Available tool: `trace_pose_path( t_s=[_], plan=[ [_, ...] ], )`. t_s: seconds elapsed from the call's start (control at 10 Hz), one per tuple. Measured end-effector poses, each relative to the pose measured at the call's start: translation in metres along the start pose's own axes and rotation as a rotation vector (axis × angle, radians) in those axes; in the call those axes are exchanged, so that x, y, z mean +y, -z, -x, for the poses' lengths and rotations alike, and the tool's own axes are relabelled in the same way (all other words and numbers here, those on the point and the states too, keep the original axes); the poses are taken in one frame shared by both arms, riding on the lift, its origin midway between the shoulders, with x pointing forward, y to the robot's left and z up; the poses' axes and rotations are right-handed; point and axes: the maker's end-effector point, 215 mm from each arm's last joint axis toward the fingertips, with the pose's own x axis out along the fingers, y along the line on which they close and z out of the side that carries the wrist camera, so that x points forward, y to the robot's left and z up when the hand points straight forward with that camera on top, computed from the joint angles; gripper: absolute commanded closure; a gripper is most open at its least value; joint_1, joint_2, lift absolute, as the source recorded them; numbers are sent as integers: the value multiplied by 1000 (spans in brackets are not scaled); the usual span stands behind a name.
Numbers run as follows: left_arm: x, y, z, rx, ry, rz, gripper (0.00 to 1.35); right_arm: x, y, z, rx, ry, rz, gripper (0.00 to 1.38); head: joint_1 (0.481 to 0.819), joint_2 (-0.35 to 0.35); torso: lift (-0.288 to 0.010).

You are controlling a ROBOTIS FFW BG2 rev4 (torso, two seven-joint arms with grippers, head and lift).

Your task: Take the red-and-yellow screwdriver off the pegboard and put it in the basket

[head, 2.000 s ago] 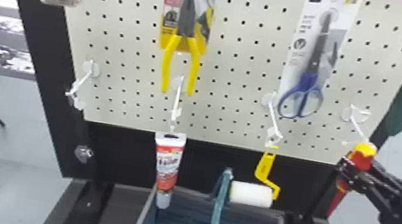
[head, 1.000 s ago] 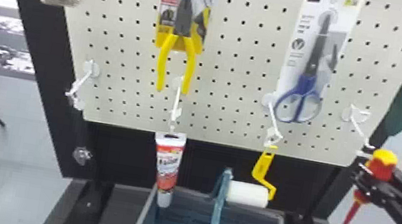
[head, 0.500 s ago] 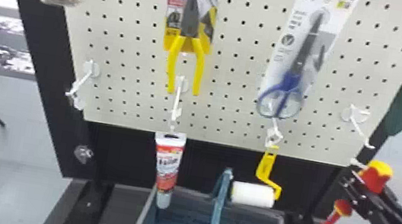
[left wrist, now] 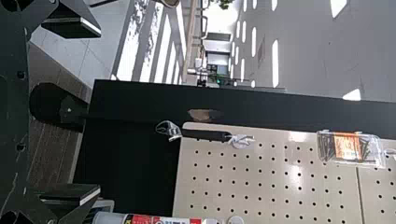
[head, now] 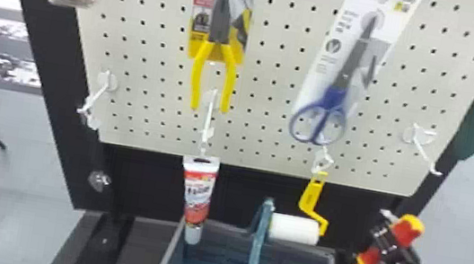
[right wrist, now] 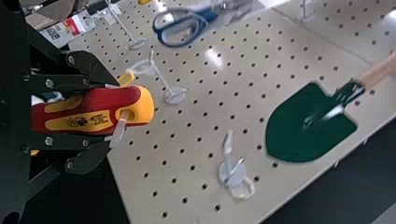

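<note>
"How does the screwdriver look?"

"Thick, smooth red handle with yellow inlays and a rounded yellow end cap. The right wrist view shows a hole in that cap, with a translucent strip through it. The shaft is slim, straight and red, with a dark tip."

"And where is it?"

"Off the pegboard, in the right claw — the flat black fingers are closed on its handle. It tilts, cap up, its tip by the right rim of the basket; I can't tell whether they touch."

"The left claw?"

"Open, fingers wide apart beside the black frame."

"What about the textures around it?"

"The board is pale and hard, dotted with rows of small round holes. The basket has ribbed grey-blue walls. The roller is a plain white cylinder on a bent yellow handle, and the trowel has a broad dark-green blade — wooden at the grip"
</note>
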Motion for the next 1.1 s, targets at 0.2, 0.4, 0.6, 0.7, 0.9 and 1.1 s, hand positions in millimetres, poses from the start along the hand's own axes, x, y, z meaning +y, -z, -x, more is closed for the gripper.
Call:
trace_pose_path(
  t_s=[0.2,0.4,0.6,0.7,0.9,1.1],
  plan=[
    [-1,1,-1,0,4,0,130,-17,12,1,-20,33,-55,1181,549,0,-100],
    [-2,3,-1,2,8,0,130,-20,27,-1,-34,53,-133,1181,549,0,-100],
    [-3,3,-2,0,14,-1,130,-13,56,-6,-26,49,-237,1181,549,0,-100],
    [-3,3,-2,0,18,-2,130,-9,68,-9,-18,43,-274,1181,549,0,-100],
    [-3,3,-3,-2,19,-1,130,1,86,-16,3,25,-327,1181,549,0,-100],
    [-4,3,-3,-1,20,0,130,8,104,-21,28,11,-367,1182,549,0,-100]
  ],
)
